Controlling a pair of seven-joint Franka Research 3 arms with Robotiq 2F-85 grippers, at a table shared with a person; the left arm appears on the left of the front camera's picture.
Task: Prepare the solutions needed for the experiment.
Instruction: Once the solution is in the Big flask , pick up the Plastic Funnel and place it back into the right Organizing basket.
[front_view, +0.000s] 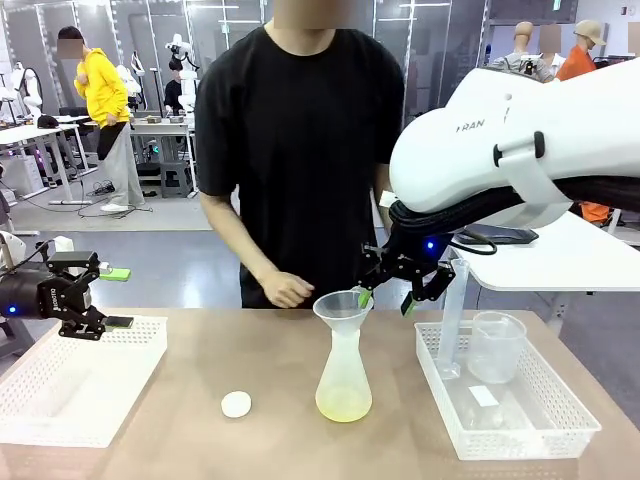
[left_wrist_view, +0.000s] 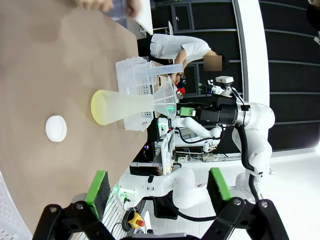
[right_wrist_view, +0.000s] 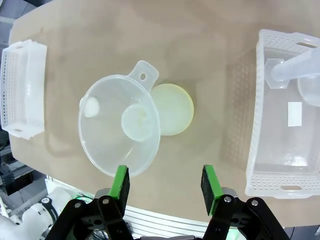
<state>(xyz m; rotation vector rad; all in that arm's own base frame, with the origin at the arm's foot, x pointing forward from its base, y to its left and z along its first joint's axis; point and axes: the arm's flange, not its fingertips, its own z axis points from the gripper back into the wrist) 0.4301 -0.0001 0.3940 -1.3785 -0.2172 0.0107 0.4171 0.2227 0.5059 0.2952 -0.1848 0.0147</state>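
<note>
**Figure. Hazards around the filled flask.** The solution (front_view: 343, 404), a shallow pale yellow layer, is lying in the bottom of a translucent conical flask (front_view: 343, 365). The flask is standing upright near the middle of the desk (front_view: 270, 360), with a wide funnel (front_view: 341, 306) sitting in its neck.

The right end effector (front_view: 387, 300) is hovering just beside the funnel's rim, on the side toward the right-hand tray (front_view: 525, 442). Its fingers are standing apart with nothing between them. One green pad (front_view: 363, 297) is so close to the rim that contact cannot be ruled out.

The left end effector (front_view: 120, 298) is hanging over the left-hand tray (front_view: 50, 390). Its fingers are spread wide and holding nothing, well apart from the flask.

**Judged risks:**
- **Tipping:** a sideways drift of the right end effector is likely to push the rim. The funnel is probably making the lightly filled flask top-heavy, so the flask may tip and spill the solution across the desk.
- **Funnel flip:** a grip closing on the thin rim alone may flip the funnel out of the neck, flinging drops.
- **Collision:** the person's hand (front_view: 285, 290) is resting near the funnel on its far side, so any reach that way is risking a collision.
- **Toppling:** the graduated cylinder (front_view: 452, 320) is standing tall in the right-hand tray, close under the right arm. A careless swing may topple it onto the beaker (front_view: 495, 347) beside it.
</note>
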